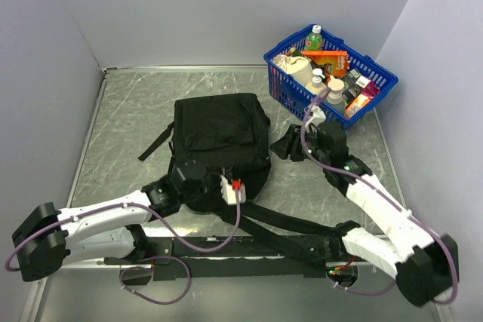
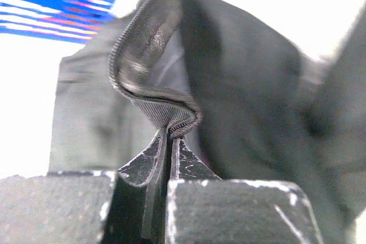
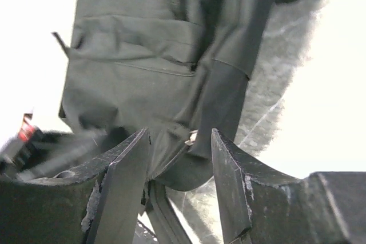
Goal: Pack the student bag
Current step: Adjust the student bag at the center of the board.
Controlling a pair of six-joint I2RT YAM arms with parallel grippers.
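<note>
The student bag lies in the middle of the tabletop. Behind it and to the right, in the far right corner, sits a basket with bottles and boxes inside. One strap trails off the bag's left side. A longer strap runs from the bag's near edge out to the right, along the front of the tabletop. The left claw is at the bag's near edge, left of centre, pinched onto a fold of its rim. The right claw sits just beside the bag's right side, between bag and basket, its jaws apart with the bag in front of them.
</note>
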